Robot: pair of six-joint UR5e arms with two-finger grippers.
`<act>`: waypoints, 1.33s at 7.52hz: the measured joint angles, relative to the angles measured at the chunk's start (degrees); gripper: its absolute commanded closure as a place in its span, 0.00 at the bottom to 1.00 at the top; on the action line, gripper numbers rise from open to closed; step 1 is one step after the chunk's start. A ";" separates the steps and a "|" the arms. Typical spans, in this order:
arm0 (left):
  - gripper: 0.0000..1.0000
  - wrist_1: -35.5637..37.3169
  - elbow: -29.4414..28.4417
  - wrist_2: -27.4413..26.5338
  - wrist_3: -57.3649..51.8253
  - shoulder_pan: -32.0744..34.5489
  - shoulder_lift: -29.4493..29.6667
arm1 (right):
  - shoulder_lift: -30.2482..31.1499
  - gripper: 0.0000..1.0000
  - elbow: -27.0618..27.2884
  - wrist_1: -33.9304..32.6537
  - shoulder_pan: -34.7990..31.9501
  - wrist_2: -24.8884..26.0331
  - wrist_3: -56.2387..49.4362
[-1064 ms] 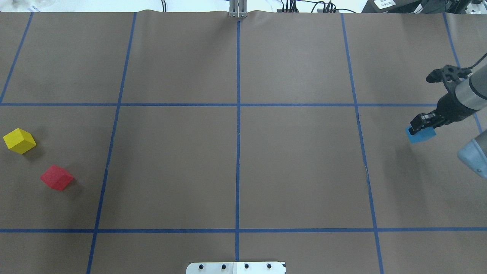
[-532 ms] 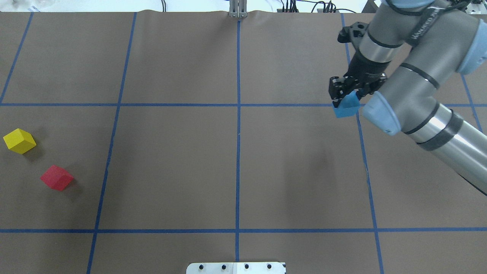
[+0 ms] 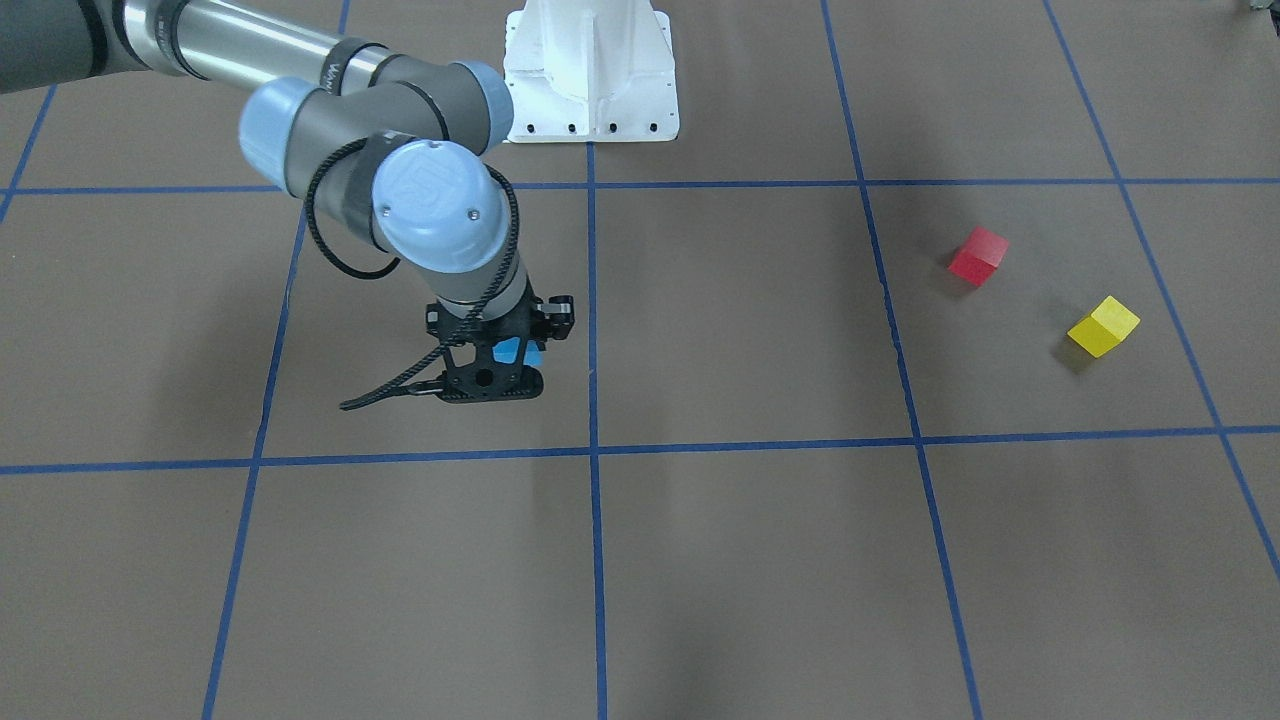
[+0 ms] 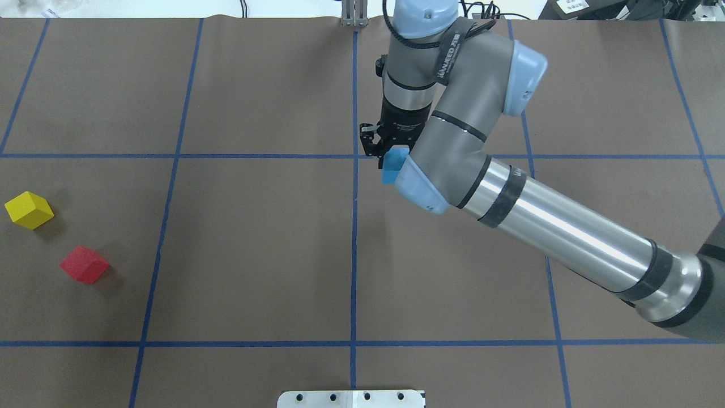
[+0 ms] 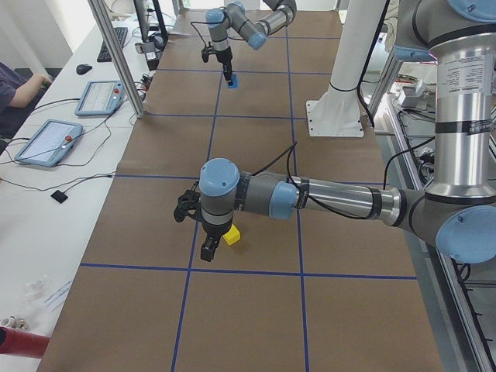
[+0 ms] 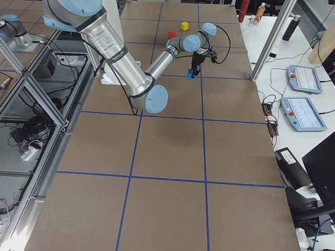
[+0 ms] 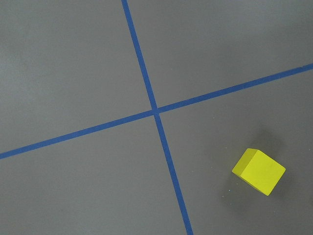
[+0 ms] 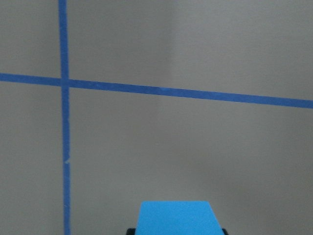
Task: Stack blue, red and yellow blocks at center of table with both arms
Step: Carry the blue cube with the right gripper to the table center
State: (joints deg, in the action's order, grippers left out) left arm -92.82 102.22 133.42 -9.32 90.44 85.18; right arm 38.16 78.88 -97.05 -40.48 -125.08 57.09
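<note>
Blue block (image 4: 391, 173) in right end effector (image 4: 386, 158), arm lettering (image 4: 447, 54) unreadable

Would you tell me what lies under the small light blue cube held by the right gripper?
Only bare brown table crossed by blue tape lines; the light blue cube hangs clear in the right gripper. The patch straight beneath it is bare.

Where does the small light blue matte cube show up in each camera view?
Front-facing: small light blue matte cube, left of centre, under the wrist.
Overhead: upper middle, just right of centre.
Exterior left: top, far end.
Exterior right: top, middle.
Left wrist: not in it.
Right wrist: bottom edge, centre.
Shared landmark: lengthwise blue tape line beside the cube.
</note>
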 measured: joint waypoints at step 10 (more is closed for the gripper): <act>0.00 0.09 -0.23 -0.43 0.00 -0.16 0.15 | -5.28 0.00 -12.63 12.49 6.32 9.02 11.98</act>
State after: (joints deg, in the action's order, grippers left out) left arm -92.73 101.99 132.99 -9.32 90.28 85.33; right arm 32.87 66.25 -84.56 -34.15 -116.06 69.07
